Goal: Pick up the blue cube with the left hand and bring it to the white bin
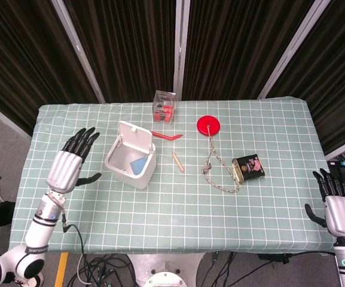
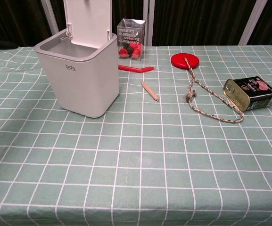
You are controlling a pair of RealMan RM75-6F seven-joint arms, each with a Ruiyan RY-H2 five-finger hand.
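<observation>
Blue cube (image 1: 139, 164) lies inside the white bin (image 1: 116, 168), on the bin floor toward the right wall; head view only, the chest view can't see into the bin. Bin lid stands open, upright at the back.

Left hand (image 1: 66, 168) is beside the bin on its left, clear of it, fingers spread and extended, holding nothing. Right hand (image 1: 337, 210) sits off the tabletop's right edge, fingers apart, empty. Only a dark fingertip of the left hand shows in the chest view, at its left edge.

Step judged: delivery looks done, cube in the bin, hand empty. What's left is at most parking the left arm; next move calls for nothing precise, just keeping the arm from knocking the bin or its lid. No regrasp needed as far as the frames show.

Other stuff on the tabletop (image 1: 268, 149), all apart from the bin: clear box (image 1: 164, 106) with red bits, red pen (image 1: 167, 136), wooden stick (image 1: 178, 161), red disc (image 1: 208, 125) with rope (image 1: 211, 161) attached, tin can (image 1: 248, 167).
</observation>
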